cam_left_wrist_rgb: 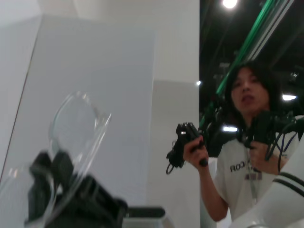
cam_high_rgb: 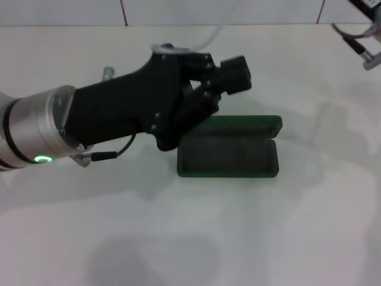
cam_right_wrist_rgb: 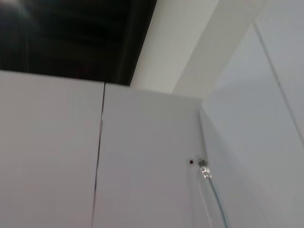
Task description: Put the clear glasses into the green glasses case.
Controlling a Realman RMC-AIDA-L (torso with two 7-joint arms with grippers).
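The green glasses case [cam_high_rgb: 229, 156] lies open on the white table, its dark lining facing up and its lid [cam_high_rgb: 245, 123] folded back on the far side. My left gripper [cam_high_rgb: 233, 75] hovers over the case's far left corner, shut on the clear glasses. A thin clear arm of the glasses [cam_high_rgb: 209, 37] trails up and away from the hand. In the left wrist view a transparent lens [cam_left_wrist_rgb: 75, 124] stands up above the dark fingers [cam_left_wrist_rgb: 45, 183]. My right arm [cam_high_rgb: 364, 43] is moving at the far right edge.
A white wall with tile seams [cam_high_rgb: 124, 12] runs along the back of the table [cam_high_rgb: 238, 238]. In the left wrist view a person [cam_left_wrist_rgb: 247, 142] stands off to the side holding black hand controllers.
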